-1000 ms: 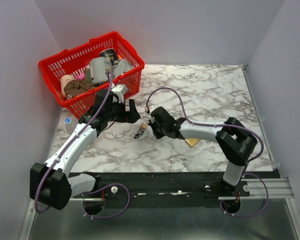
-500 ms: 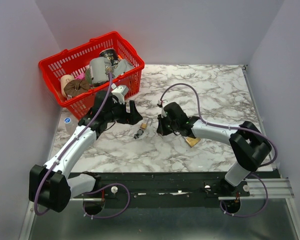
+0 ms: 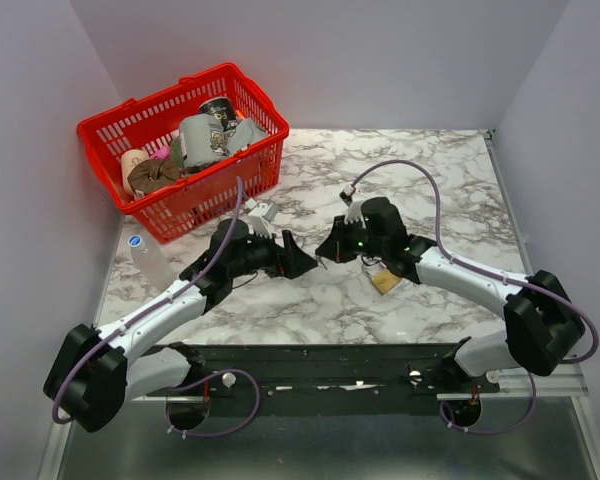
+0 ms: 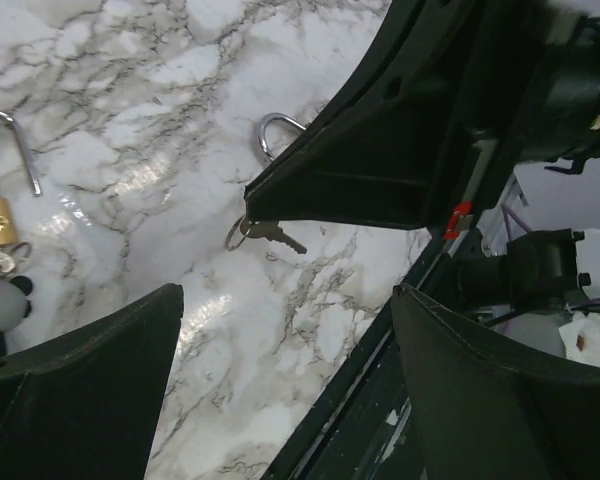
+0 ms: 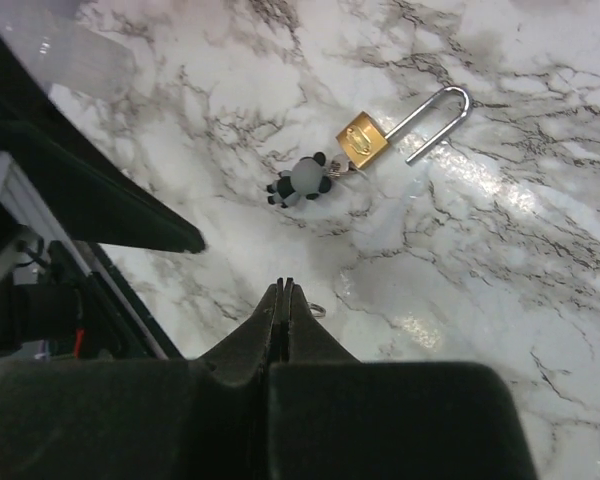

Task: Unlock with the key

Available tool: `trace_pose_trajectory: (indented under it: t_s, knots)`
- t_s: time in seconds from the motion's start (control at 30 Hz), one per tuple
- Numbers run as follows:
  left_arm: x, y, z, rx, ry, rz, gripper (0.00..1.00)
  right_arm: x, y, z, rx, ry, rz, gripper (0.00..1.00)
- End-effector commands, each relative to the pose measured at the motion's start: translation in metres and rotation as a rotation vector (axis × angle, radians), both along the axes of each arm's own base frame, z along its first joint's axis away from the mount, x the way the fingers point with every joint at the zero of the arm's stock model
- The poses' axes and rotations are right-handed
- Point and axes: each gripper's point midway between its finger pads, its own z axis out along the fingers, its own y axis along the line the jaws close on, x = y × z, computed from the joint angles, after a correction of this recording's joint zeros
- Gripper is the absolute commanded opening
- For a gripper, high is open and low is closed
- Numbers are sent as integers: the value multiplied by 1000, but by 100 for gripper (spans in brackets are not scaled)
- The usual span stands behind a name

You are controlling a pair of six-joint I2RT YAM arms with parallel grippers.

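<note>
The key (image 4: 272, 235) sits at the very tip of the right pincer (image 5: 285, 290), over the marble bench (image 3: 430, 170) near its middle. That pincer is clenched tight and seems to pinch the key by its head, with the split ring (image 5: 316, 308) poking out beside the tip and the blade jutting free. The left pincer (image 4: 288, 298) faces it with its 2 fingers spread wide, grasping nothing. 1 brass padlock (image 5: 363, 138) with a panda charm (image 5: 302, 180) lies just beyond on the bench. The key looks tiny, light, stiff and slick, so it would likely pivot in a loose pinch. It is best held flat across the head, leaving the whole blade clear for the keyhole, while the padlock body wants steadying.
</note>
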Motion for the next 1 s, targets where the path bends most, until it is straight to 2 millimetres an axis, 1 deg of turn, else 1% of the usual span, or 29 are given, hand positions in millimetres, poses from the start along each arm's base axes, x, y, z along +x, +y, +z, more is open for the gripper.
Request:
trace_pose_trajectory:
  t_s: [0.0,0.07,0.13,0.23,0.27,0.33,0.43,0.53,0.63,0.67,0.73,0.77,0.87,0.97]
  knots:
    - [7,-25,33,-122,-107,5,93,-11,-5,20,96,14,40,1]
    - [5,-29,33,-108,-126,-13,94,-17,-10,22,111,18,54,1]
    - [5,-30,32,-105,-134,-15,95,-23,-11,26,125,12,82,1]
    - [2,-32,33,-122,-153,-38,95,-34,-12,35,155,8,127,1]
    - [1,-34,31,-122,-149,-48,95,-39,-13,40,173,8,148,1]
    - [-2,-37,32,-130,-157,-78,95,-44,-13,45,194,12,170,1]
    - [-11,-44,31,-137,-159,-156,95,-52,-13,57,230,13,219,1]
    - [-21,-49,29,-138,-156,-225,92,-59,-13,66,259,21,258,1]
    - [-31,-50,28,-145,-156,-276,84,-63,-14,73,276,25,287,1]
    - [-33,-50,30,-150,-161,-285,76,-63,-14,74,278,25,294,1]
    - [-38,-50,30,-158,-167,-301,69,-64,-13,75,277,33,301,1]
    - [-39,-50,31,-163,-168,-304,62,-64,-13,75,279,39,309,1]
    - [-44,-52,31,-177,-164,-329,53,-64,-11,76,283,49,317,1]
    - [-49,-53,28,-182,-148,-354,47,-62,-11,78,287,49,316,1]
